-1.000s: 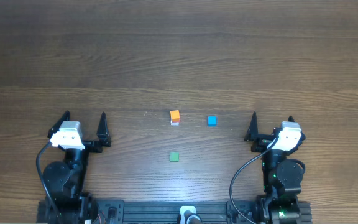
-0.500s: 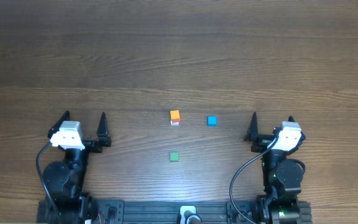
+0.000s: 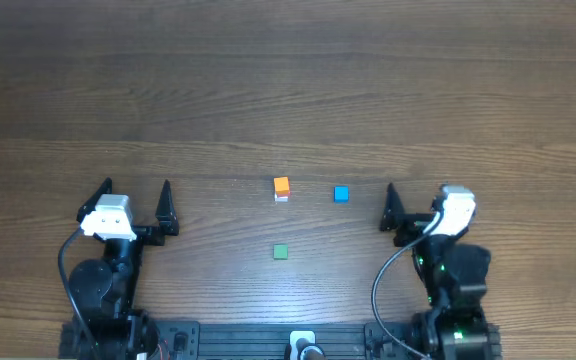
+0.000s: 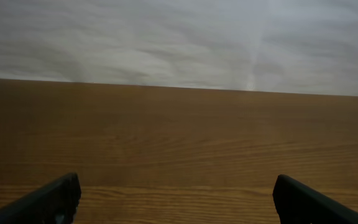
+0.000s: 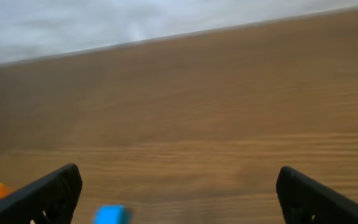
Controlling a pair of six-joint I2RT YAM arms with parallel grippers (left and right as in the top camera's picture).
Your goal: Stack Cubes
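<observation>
On the grained wood table (image 3: 288,90), the orange cube (image 3: 282,185) sits atop a white cube (image 3: 282,197) — blue cube (image 3: 341,194) off to its right, green cube (image 3: 280,252) apart on its near side. Left gripper (image 3: 136,190) and right gripper (image 3: 420,195) gape wide, empty.

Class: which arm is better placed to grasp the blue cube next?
Right. The right gripper, open, sits nearest the blue cube, which shows in its wrist view; the left gripper is farther.
</observation>
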